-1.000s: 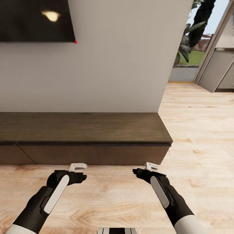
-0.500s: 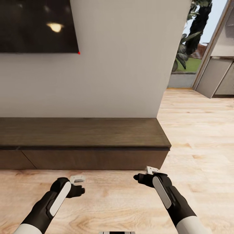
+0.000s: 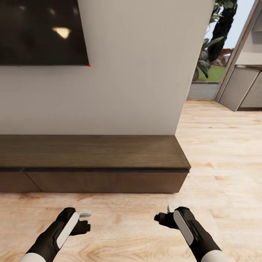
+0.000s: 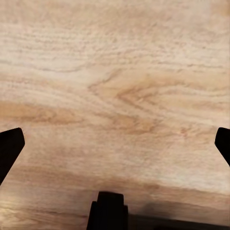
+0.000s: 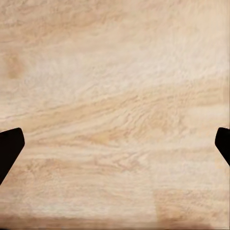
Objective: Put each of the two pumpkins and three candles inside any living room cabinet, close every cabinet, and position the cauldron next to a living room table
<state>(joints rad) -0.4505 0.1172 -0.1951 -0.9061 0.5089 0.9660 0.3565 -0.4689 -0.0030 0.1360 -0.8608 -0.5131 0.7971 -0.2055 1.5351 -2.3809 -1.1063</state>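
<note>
The cabinet [image 3: 91,163] runs along the foot of the wall [image 3: 138,72], reaching from the left edge of the head view to the wall's right-hand corner. Above its left part a screen [image 3: 40,32] hangs on the wall. In front of the cabinet lies the floor [image 3: 123,225], which carries on to the right past the wall's end. Far back on that side stands a plant [image 3: 213,43], with a cupboard [image 3: 242,87] further right. Both claws, left [image 3: 84,218] and right [image 3: 168,215], hang over the floor just before the cabinet, well apart from each other.

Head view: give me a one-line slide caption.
Both arms held low over the wood floor, facing a long dark-brown cabinet with closed fronts beneath a wall-mounted screen.
</note>
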